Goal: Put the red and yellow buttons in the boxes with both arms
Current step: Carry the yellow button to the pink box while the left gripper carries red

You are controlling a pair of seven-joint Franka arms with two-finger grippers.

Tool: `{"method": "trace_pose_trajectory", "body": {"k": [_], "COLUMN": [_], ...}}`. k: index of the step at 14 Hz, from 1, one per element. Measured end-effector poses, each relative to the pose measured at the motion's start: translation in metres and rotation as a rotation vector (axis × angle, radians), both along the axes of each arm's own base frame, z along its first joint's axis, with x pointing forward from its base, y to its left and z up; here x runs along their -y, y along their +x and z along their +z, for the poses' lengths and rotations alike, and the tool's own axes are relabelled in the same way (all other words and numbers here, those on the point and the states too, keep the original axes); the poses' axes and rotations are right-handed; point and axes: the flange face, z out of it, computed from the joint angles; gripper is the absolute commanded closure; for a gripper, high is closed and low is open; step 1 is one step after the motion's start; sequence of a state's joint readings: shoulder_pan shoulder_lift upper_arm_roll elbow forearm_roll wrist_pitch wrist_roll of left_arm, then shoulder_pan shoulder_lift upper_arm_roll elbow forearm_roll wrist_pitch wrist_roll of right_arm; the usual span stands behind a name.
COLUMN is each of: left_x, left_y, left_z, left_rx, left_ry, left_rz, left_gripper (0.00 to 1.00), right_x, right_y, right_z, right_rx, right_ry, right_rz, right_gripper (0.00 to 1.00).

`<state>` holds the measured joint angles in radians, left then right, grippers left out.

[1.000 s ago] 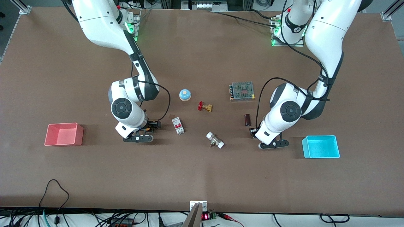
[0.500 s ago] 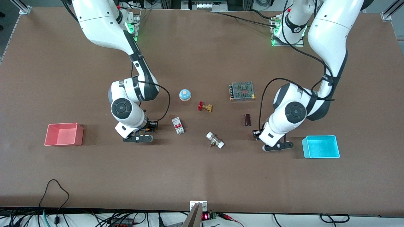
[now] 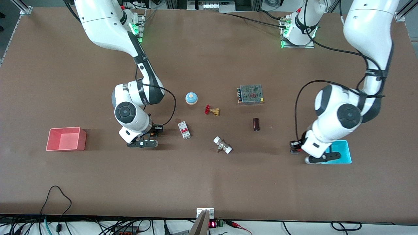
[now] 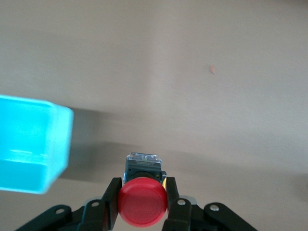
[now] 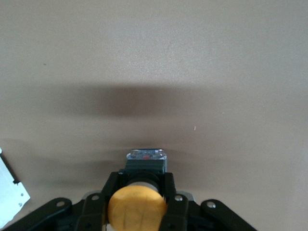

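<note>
My left gripper point(image 4: 142, 185) is shut on the red button point(image 4: 142, 201), whose black base points at the table. In the front view the left gripper point(image 3: 295, 147) hangs over the table right beside the cyan box point(image 3: 345, 152), which the left arm partly hides. The cyan box point(image 4: 29, 144) also shows in the left wrist view. My right gripper point(image 5: 139, 179) is shut on the yellow button point(image 5: 137, 210), low at the table. In the front view the right gripper point(image 3: 157, 128) is between the pink box point(image 3: 65, 139) and a circuit breaker.
Between the arms lie a white-and-red circuit breaker point(image 3: 184, 130), a light-blue dome point(image 3: 191, 98), a brass valve with a red handwheel point(image 3: 212, 110), a metal fitting point(image 3: 222, 145), a dark cylinder point(image 3: 256, 124) and a grey mesh-topped box point(image 3: 250, 94).
The left arm has carried the red button from beside the dark cylinder to the cyan box's edge. The right gripper has shut on the yellow button; its arm has hardly moved.
</note>
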<state>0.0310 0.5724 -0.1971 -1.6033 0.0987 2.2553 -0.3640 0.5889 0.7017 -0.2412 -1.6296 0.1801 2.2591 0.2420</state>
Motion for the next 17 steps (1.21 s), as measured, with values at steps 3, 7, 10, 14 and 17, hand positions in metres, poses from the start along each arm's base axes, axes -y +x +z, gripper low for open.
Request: {"method": "trace_pose_trajectory", "body": {"k": [3, 7, 10, 14, 17], "left_x": [-0.042, -0.104, -0.140, -0.156, -0.156], "left_y": [0.004, 0.005, 0.001, -0.003, -0.005], "left_z": [0.000, -0.001, -0.009, -0.042, -0.066], "left_rx": [0.000, -0.002, -0.017, -0.057, -0.082], "left_ry": [0.009, 0.022, 0.025, 0.013, 0.003], "left_rz": [-0.029, -0.082, -0.100, -0.092, -0.091], "left_gripper": [0.74, 0.74, 0.74, 0.67, 0.53], "right_x": [0.016, 0.103, 0.192, 0.308, 0.364], "right_y": [0.013, 0.040, 0.045, 0.045, 0.038], "right_z": [0.022, 0.096, 0.124, 0.121, 0.106], "right_rx": [0.031, 0.057, 0.023, -0.013, -0.052], "right_ry": [-0.006, -0.055, -0.109, -0.122, -0.123], "right_rz": [-0.025, -0.136, -0.180, -0.156, -0.115], "right_gripper": [0.73, 0.73, 0.73, 0.73, 0.74]}}
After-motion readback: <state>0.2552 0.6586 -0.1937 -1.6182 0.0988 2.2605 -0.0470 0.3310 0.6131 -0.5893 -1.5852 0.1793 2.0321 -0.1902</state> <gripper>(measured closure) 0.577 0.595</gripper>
